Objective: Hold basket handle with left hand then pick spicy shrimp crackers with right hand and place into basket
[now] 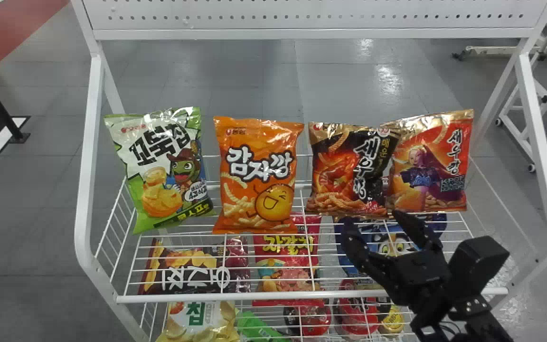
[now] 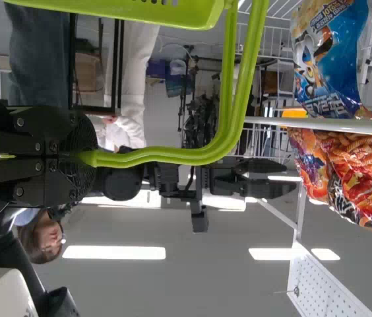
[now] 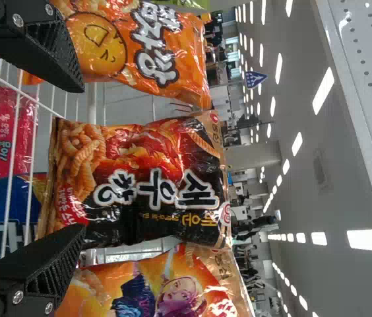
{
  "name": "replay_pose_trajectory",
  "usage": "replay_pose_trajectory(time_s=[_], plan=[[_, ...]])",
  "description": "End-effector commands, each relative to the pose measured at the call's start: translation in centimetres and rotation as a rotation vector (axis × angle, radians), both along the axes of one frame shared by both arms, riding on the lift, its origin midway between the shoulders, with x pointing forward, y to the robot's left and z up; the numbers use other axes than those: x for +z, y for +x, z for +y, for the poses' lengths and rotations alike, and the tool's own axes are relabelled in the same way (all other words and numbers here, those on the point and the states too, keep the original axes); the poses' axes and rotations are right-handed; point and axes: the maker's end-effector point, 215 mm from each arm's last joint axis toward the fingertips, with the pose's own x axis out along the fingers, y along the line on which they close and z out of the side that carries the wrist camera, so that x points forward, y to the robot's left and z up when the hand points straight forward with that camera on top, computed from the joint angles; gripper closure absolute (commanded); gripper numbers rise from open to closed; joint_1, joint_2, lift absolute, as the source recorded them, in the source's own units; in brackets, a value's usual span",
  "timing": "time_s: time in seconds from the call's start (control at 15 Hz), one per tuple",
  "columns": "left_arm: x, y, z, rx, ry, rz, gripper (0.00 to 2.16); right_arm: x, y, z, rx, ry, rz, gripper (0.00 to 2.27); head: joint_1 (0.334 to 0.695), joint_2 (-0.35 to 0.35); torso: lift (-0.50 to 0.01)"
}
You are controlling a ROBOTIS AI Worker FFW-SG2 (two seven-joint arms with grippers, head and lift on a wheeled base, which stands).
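The spicy shrimp crackers [image 1: 344, 168] stand on the wire shelf [image 1: 311, 298], right of centre in the head view, between the orange bag [image 1: 238, 190] and the red bag [image 1: 449, 190]. Just below, the right gripper [image 1: 373, 220] is spread wide, probably to pinch both sides. The left gripper [image 2: 77, 157] clamps the basket handle [image 2: 173, 156], presumably steadying the green basket [image 2: 126, 12] for the drop
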Motion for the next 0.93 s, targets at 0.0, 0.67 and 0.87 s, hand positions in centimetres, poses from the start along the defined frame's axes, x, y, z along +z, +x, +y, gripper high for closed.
replay_pose_trajectory(time_s=[0.0,0.67,0.87], plan=[[0.3,0.1,0.2,0.003,-0.011,-0.004,2.14,0.7,2.1,0.1,0.004,-0.001,0.018,0.06,0.695,-0.002,-0.010],[0.4,0.3,0.2,0.003,-0.011,-0.009,2.14,0.2,7.7,2.0,0.036,-0.016,0.062,0.05,0.695,0.018,-0.010],[0.4,0.3,0.3,0.004,-0.010,-0.009,2.14,-0.4,7.8,2.6,0.043,-0.026,0.071,0.08,0.695,0.034,-0.010]])
